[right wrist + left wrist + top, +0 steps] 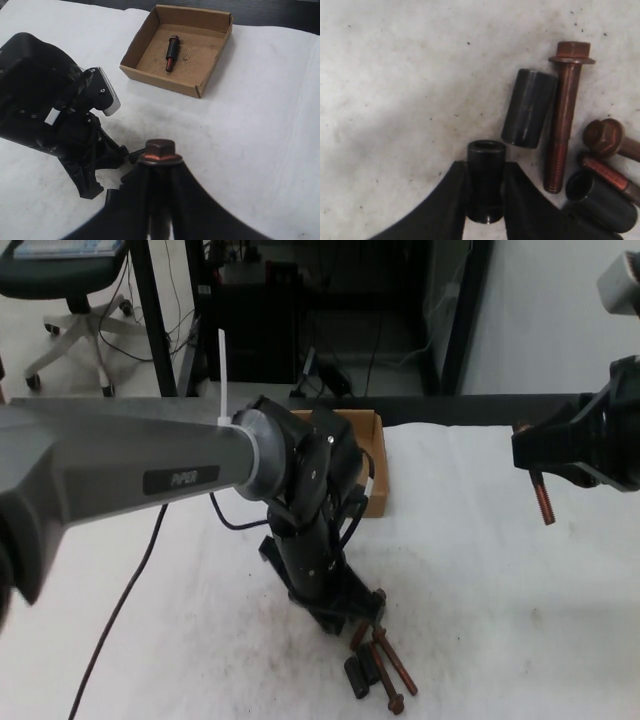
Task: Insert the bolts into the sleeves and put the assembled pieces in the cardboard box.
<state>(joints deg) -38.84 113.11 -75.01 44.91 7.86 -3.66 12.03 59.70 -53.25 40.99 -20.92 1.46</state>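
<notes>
Between left fingers point(442, 210), 1 sleeve point(486, 180)

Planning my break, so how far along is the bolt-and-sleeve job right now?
Done: one assembled piece lies in the cardboard box. In hand: the left gripper is shut on a sleeve, the right gripper on a bolt, not yet joined. Left: three loose sleeves and several bolts on the bench.
</notes>
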